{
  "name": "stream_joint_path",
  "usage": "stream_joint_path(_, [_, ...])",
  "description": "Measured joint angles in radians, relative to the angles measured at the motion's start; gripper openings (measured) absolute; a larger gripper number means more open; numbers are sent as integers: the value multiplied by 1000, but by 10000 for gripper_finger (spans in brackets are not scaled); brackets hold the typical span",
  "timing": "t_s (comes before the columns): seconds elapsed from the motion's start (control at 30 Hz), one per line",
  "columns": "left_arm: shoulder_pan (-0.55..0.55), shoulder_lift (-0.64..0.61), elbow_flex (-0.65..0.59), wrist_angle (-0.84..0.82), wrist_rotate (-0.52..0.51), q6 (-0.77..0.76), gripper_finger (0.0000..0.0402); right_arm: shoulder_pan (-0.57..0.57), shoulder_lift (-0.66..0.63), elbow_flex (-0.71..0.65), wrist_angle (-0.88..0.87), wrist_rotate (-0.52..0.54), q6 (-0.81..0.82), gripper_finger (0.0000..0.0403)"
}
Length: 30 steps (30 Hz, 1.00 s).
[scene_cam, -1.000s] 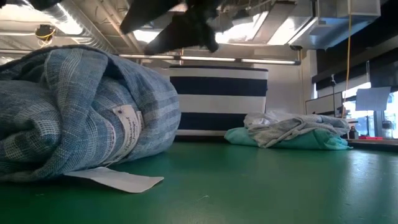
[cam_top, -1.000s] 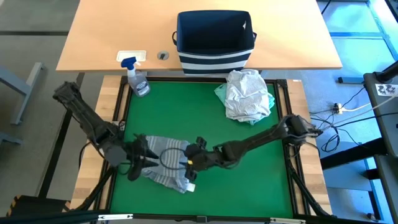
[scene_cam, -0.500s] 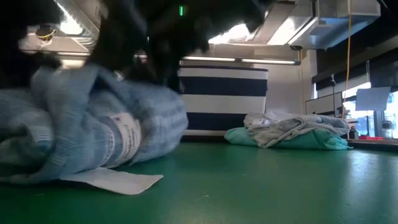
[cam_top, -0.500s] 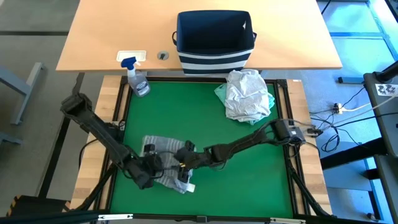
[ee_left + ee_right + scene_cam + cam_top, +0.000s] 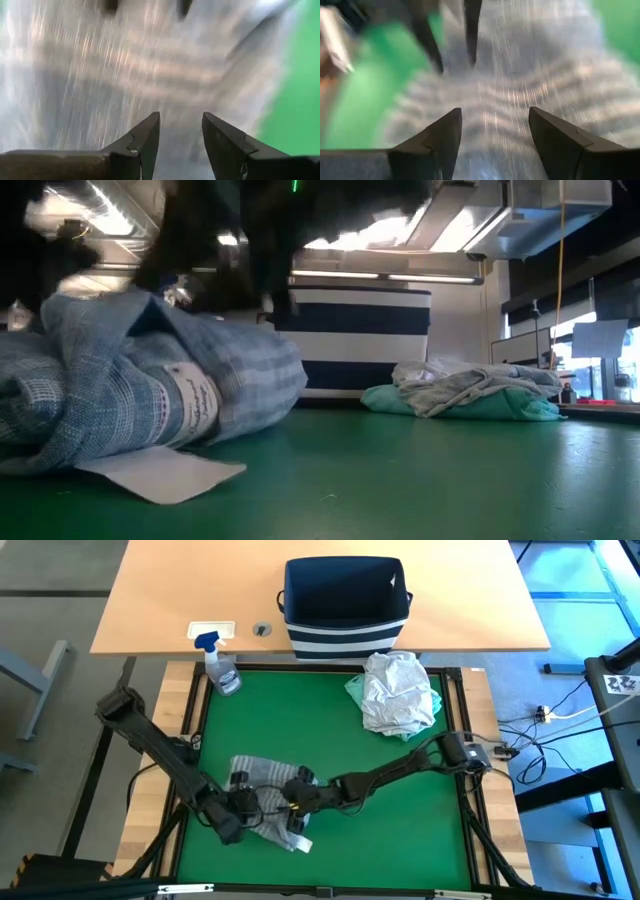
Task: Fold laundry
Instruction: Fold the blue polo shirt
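1. Striped shirt (image 5: 262,777): you see it bunched on the green bench (image 5: 400,820) near the front, left of centre, a white tag (image 5: 160,473) lying at its edge.
2. Left gripper (image 5: 181,131): its fingers stand apart just over the striped cloth.
3. Right gripper (image 5: 495,131): it meets the shirt from the other side, fingers spread wide above the fabric.
4. White t-shirt (image 5: 398,688) and mint-teal garment (image 5: 356,690): heaped together at the rear right, before the striped basket (image 5: 345,602).
5. Spray bottle (image 5: 221,666): rear left corner.

Both wrist views smear the striped shirt (image 5: 150,65); the low view crops its side.
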Motion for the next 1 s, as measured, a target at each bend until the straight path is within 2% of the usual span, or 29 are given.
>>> stream_joint_path(0.13, [0, -113, 60, -26, -58, 52, 144, 33, -77, 6, 65, 10, 9, 232])
stream_joint_path(0.27, [5, -193, 28, -49, -189, 47, 144, 78, -40, 5, 144, 61, 6, 232])
stream_joint_path(0.4, [38, -202, -83, -14, -246, -5, 144, 102, 57, 3, 180, 103, 3, 232])
stream_joint_path(0.57, [77, -174, -300, 176, -185, -100, 144, 99, 175, 8, 195, 113, 39, 232])
stream_joint_path(0.67, [88, -173, -400, 291, -138, -216, 144, 106, 176, 12, 109, 103, 58, 232])
stream_joint_path(0.77, [90, -178, -429, 333, -116, -297, 144, 120, 151, 11, 19, 104, 38, 232])
stream_joint_path(0.87, [87, -183, -405, 369, -75, -287, 144, 135, 103, 7, -103, 76, 5, 232])
stream_joint_path(1.0, [87, -194, -302, 399, -65, -200, 144, 152, 7, 1, -327, 30, 4, 232])
